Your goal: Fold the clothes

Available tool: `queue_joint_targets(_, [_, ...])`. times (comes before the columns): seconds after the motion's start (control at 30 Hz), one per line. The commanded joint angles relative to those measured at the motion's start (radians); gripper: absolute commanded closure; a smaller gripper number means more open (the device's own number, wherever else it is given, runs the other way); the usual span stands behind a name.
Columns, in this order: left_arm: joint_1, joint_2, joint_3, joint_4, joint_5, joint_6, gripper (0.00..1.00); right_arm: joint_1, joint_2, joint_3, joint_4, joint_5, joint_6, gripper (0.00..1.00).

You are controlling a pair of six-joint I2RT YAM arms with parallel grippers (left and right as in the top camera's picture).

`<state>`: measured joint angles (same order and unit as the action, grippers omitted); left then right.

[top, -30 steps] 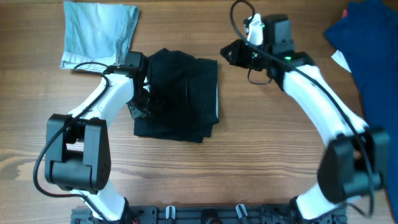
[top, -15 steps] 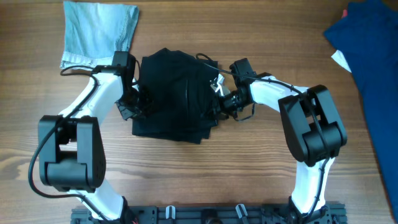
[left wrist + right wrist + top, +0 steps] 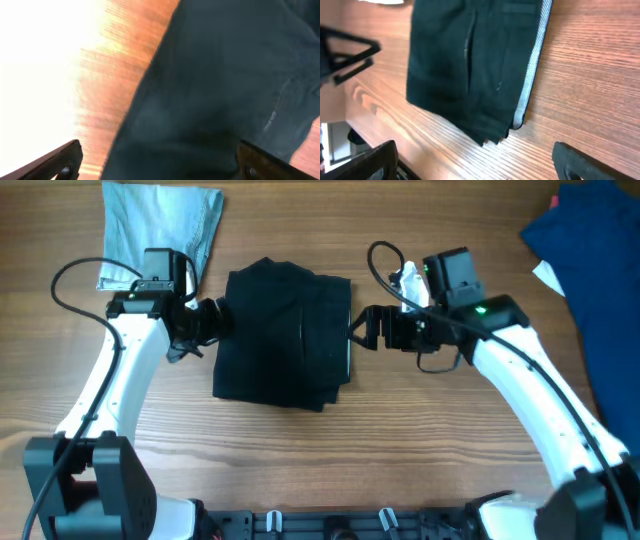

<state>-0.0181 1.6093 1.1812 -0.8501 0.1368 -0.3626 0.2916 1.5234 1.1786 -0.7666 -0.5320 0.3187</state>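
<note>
Left claw (image 3: 205, 321), right claw (image 3: 362, 330), both agape, empty, flanking 1 black garment (image 3: 285, 330), 1 pale cloth (image 3: 160, 230)

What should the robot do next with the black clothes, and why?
Probably close only the left gripper on the left edge of the black garment to shift it. It lies folded in a rectangle, and the left gripper and right gripper sit open at its two sides, holding nothing. The folded light blue cloth nearby hints where it might go.
</note>
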Motion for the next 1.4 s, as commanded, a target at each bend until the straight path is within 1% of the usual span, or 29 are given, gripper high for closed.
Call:
queue_joint_targets(0.0, [0.061,0.061,-0.002,0.056,0.042,0.120,0.00,0.004,-0.114,0.000,-0.040,0.043,-0.004,0.00])
queue_joint_targets(0.03, [0.080,0.079,-0.001,0.069,0.108,0.152,0.00,0.003,-0.156,0.000,-0.053,0.113,0.026,0.01])
queue_joint_targets(0.1, [0.108,0.105,-0.002,0.082,0.184,0.228,0.00,0.002,-0.251,0.000,-0.105,0.208,0.034,0.00])
queue_joint_targets(0.2, [0.116,0.180,-0.002,0.123,0.199,0.253,0.00,0.002,-0.393,0.000,-0.191,0.218,0.074,0.00])
queue_joint_targets(0.3, [0.116,0.255,-0.002,0.170,0.272,0.282,0.00,0.002,-0.510,0.000,-0.230,0.218,0.050,0.00])
queue_joint_targets(0.37, [0.116,0.301,-0.002,0.200,0.280,0.282,0.00,0.002,-0.575,0.000,-0.261,0.210,0.047,0.00])
queue_joint_targets(0.4, [0.116,0.328,-0.002,0.208,0.315,0.319,0.00,0.002,-0.608,0.000,-0.276,0.210,0.047,0.00])
queue_joint_targets(0.53, [0.116,0.410,-0.002,0.222,0.454,0.412,0.00,0.002,-0.650,0.000,-0.269,0.211,0.047,0.00])
queue_joint_targets(0.6, [0.116,0.446,-0.002,0.227,0.510,0.412,0.00,0.002,-0.642,0.000,-0.267,0.211,0.047,0.00])
queue_joint_targets(0.63, [0.114,0.466,-0.002,0.227,0.549,0.423,0.04,0.002,-0.637,0.000,-0.266,0.211,0.047,0.01])
queue_joint_targets(0.73, [0.098,0.509,-0.002,0.227,0.566,0.426,0.34,0.002,-0.613,0.000,-0.266,0.210,0.047,0.00])
queue_joint_targets(0.77, [0.093,0.513,-0.002,0.227,0.566,0.426,0.41,0.002,-0.607,0.000,-0.266,0.210,0.047,0.00])
queue_joint_targets(0.8, [0.088,0.514,-0.002,0.229,0.565,0.426,0.44,0.002,-0.601,0.000,-0.266,0.210,0.047,0.01])
queue_joint_targets(0.83, [0.084,0.514,-0.001,0.234,0.566,0.426,0.51,0.002,-0.597,0.000,-0.266,0.210,0.047,0.00])
queue_joint_targets(0.87, [0.081,0.514,-0.001,0.234,0.566,0.425,0.51,0.002,-0.591,0.000,-0.266,0.211,0.047,0.00])
queue_joint_targets(0.9, [0.080,0.514,-0.001,0.235,0.566,0.422,0.56,0.002,-0.590,0.000,-0.266,0.211,0.047,0.01])
queue_joint_targets(0.93, [0.081,0.514,-0.001,0.251,0.567,0.422,0.69,0.002,-0.590,0.000,-0.266,0.211,0.045,0.00])
queue_joint_targets(0.97, [0.080,0.514,-0.001,0.275,0.567,0.422,0.87,0.002,-0.590,0.000,-0.264,0.211,0.040,0.00])
queue_joint_targets(1.0, [0.080,0.514,0.000,0.326,0.570,0.387,0.96,0.002,-0.590,0.000,-0.261,0.214,0.040,0.00])
queue_joint_targets(1.07, [0.080,0.513,0.020,0.382,0.569,0.377,0.96,0.002,-0.584,0.000,-0.258,0.218,0.039,0.00])
queue_joint_targets(1.13, [0.074,0.514,0.066,0.414,0.528,0.378,0.96,0.002,-0.584,0.000,-0.264,0.218,0.040,0.00])
queue_joint_targets(1.23, [0.044,0.513,0.172,0.421,0.478,0.385,0.96,0.002,-0.583,0.000,-0.254,0.218,0.040,0.00])
queue_joint_targets(1.37, [0.011,0.514,0.332,0.440,0.360,0.384,0.96,0.002,-0.583,0.000,-0.253,0.218,0.040,0.00])
